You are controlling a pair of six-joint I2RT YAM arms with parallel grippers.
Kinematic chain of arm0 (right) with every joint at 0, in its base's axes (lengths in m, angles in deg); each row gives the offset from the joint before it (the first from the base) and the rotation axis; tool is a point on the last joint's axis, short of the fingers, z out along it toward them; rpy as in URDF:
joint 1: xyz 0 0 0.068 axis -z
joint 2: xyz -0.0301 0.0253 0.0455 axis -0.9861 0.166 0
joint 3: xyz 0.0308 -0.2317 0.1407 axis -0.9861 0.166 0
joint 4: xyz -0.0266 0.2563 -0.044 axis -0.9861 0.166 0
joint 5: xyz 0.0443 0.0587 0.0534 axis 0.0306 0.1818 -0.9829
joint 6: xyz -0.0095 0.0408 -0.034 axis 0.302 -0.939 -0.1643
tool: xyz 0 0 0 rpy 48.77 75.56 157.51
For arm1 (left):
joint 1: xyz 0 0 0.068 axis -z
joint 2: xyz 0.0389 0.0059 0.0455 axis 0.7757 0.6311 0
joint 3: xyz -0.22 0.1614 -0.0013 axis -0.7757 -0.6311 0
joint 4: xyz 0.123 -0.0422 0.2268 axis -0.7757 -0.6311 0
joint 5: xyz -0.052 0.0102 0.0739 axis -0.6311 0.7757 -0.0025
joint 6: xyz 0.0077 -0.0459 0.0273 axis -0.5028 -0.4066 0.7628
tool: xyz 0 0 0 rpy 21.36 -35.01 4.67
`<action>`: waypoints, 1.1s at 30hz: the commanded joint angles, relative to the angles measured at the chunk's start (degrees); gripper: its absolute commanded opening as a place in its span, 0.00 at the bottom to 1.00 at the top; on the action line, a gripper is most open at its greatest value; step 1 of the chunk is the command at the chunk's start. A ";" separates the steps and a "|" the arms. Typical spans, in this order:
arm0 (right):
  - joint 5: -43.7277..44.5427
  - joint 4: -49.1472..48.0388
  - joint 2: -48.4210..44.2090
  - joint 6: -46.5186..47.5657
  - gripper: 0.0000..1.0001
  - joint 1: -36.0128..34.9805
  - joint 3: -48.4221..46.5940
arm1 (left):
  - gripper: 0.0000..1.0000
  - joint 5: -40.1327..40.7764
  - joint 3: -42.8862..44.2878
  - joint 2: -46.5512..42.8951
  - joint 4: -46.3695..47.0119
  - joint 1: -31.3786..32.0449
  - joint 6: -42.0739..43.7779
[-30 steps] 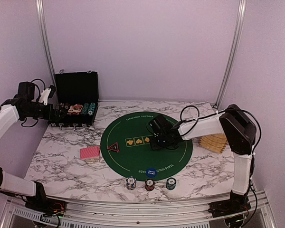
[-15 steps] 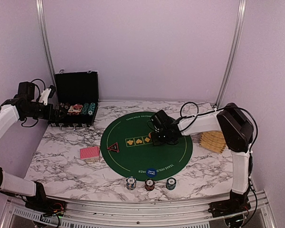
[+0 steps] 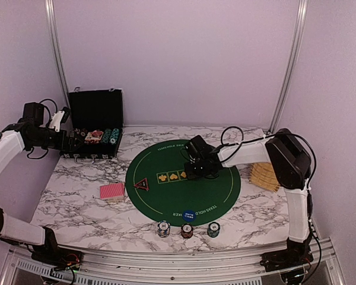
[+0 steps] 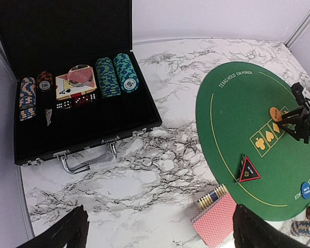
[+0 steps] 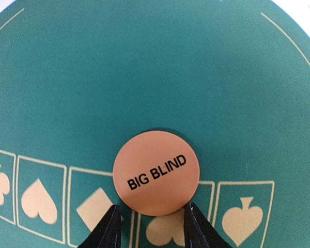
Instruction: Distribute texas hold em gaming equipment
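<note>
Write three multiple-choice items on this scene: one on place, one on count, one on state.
1. Where does the orange disc lie? A in the case; B on bare marble; C on the green mat.
2. How many chips stand in a row before the mat's near edge? A two; B three; C five.
3. The left gripper is: A open and empty; B shut, empty; C shut on a chip.
Key: C, the disc lies flat over the mat's suit boxes; B, three stand side by side; A, its fingers stand wide apart with nothing between.
</note>
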State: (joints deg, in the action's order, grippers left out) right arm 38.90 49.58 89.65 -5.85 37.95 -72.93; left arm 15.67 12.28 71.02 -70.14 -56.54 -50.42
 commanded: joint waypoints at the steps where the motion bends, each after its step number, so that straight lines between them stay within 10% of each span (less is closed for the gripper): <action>1: 0.24 3.00 5.58 -2.79 0.40 -0.13 -5.38 | 0.99 -1.13 1.32 0.51 -1.10 -0.13 0.69; 7: 5.36 4.24 7.02 -4.72 0.29 1.74 -7.23 | 0.99 -0.42 1.46 0.40 -1.09 -0.12 1.33; 33: 5.17 5.18 9.90 -10.97 0.39 -1.88 -14.97 | 0.99 -0.63 0.89 0.19 -1.15 -0.13 1.78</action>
State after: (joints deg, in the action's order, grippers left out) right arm 44.02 51.48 96.21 -14.70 35.65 -83.07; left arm 15.67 12.28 71.09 -70.14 -56.54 -49.20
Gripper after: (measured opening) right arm 0.403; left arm 0.989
